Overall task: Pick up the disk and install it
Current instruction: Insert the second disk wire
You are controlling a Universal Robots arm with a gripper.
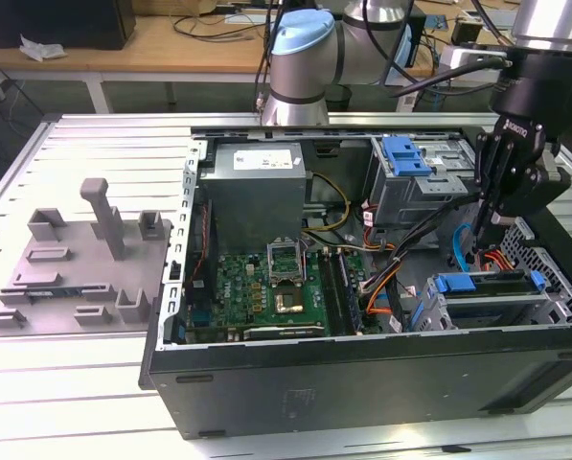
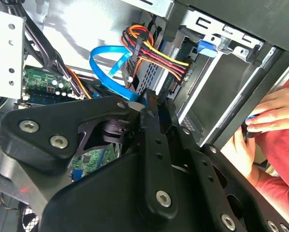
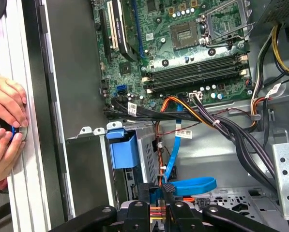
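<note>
The disk (image 1: 493, 282) lies slotted in the drive cage at the near corner of the open computer case, on the exterior view's right. Its blue carrier rail shows at both ends, and the blue front tab (image 3: 123, 151) stands out of the cage. Its label is hidden. My gripper (image 1: 479, 245) hangs just above and behind that cage, apart from the disk. The fingertips (image 3: 167, 187) are slightly apart with nothing between them, right by a blue flat cable (image 3: 195, 184) and a red-yellow-black power lead (image 2: 156, 57).
The motherboard (image 1: 266, 278) fills the case floor, and a second blue bracket (image 1: 405, 154) tops the upper bay. A grey fixture plate (image 1: 80, 264) lies on the table on the exterior view's left. A person's hands (image 3: 6, 121) rest outside the case wall.
</note>
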